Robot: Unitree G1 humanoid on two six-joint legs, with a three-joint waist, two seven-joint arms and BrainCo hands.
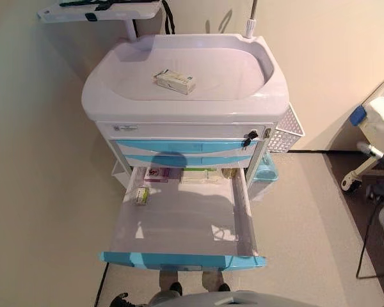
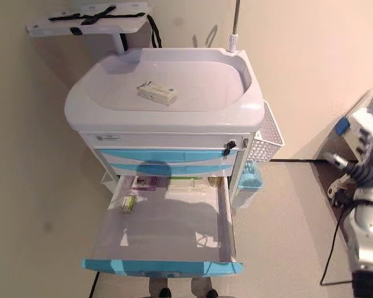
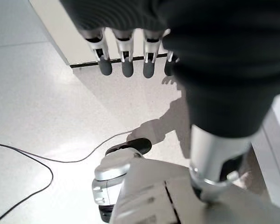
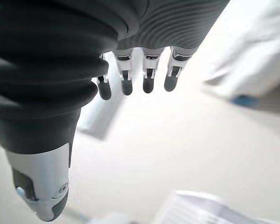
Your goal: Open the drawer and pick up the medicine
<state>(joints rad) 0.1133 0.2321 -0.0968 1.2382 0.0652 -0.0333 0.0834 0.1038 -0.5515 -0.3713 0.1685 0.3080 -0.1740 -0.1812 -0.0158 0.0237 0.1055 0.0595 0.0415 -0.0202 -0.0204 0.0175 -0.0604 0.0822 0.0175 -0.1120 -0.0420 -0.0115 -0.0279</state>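
Observation:
The lowest drawer of a white and blue medical cart stands pulled out. At its back left lies a small green medicine box, with a pink packet and a white and green box further back. Another white medicine box rests on the cart's top. My right hand hangs open in the air to the right of the cart, holding nothing; its fingers are straight. My left hand shows in the left wrist view, open and empty above the floor.
A white wire basket and a blue bin hang on the cart's right side. A side shelf with black straps and a pole rise at the back. Wheeled white equipment stands at the right; a wall runs along the left.

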